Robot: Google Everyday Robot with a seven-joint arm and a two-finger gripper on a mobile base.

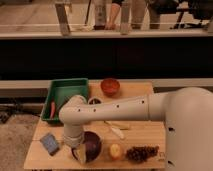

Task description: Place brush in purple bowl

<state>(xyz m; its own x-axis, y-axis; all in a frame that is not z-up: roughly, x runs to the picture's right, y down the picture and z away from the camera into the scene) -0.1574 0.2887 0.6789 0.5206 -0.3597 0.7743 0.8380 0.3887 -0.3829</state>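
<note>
From where I sit, the leftmost thing on the wooden table (142, 131) is a small grey-blue block (49, 143) lying flat near the front left corner. Behind it sits a green tray (68, 85), with a slim red piece (52, 108) lying along its left side.

Next comes my arm (115, 109), a thick white limb reaching in from the right and bending down over the table's front left part. The gripper (80, 154) hangs at the end of it, right at the left edge of the purple bowl (93, 143), with something pale tan at its tip. I cannot make out the brush itself, so I cannot say where it is.

The purple bowl stands near the front edge, partly covered by the wrist. Behind the arm a dark round object (94, 101) peeks out, and farther back stands a red-orange bowl (110, 85).

Right of the purple bowl rests a yellowish apple (115, 150), with pale elongated pieces (117, 128) lying just behind it. A bunch of dark grapes (141, 152) sits at the far right, near the front edge.
</note>
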